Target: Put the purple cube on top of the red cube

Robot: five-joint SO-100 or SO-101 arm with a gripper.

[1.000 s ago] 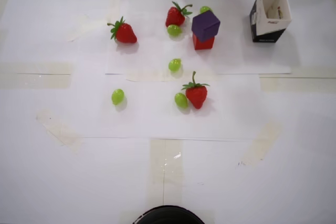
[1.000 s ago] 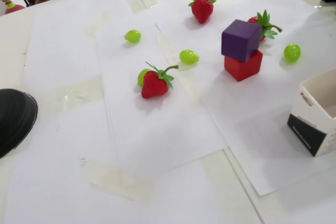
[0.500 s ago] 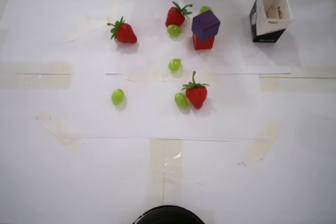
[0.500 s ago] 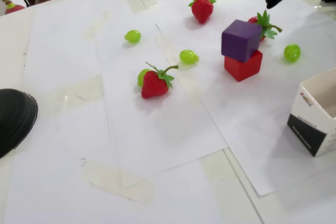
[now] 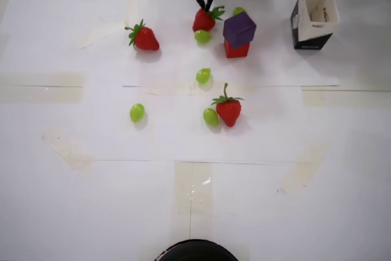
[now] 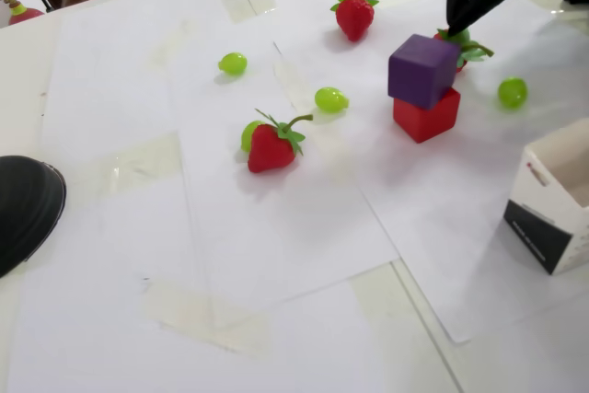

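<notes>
The purple cube [image 5: 239, 29] [image 6: 421, 69] rests on top of the red cube [image 5: 237, 51] [image 6: 425, 118], turned a little askew so one corner overhangs. My gripper [image 5: 205, 7] [image 6: 452, 28] comes in from the top edge of the overhead view. Its black fingers narrow to a point with nothing between them. The tips hang over the leaves of a strawberry [image 5: 204, 20] just left of the stack in that view, apart from both cubes.
Two more strawberries [image 5: 144, 37] [image 5: 228, 110] and several green grapes, such as one grape [image 5: 203, 76], lie scattered on the white paper. An open black-and-white carton [image 5: 314, 18] [image 6: 552, 200] stands right of the stack. A black round object [image 5: 195, 252] [image 6: 23, 209] sits at the near edge.
The gripper was out of view, then came in from the top edge and moved down toward the strawberry beside the stack. Cubes, fruit and carton have not moved.
</notes>
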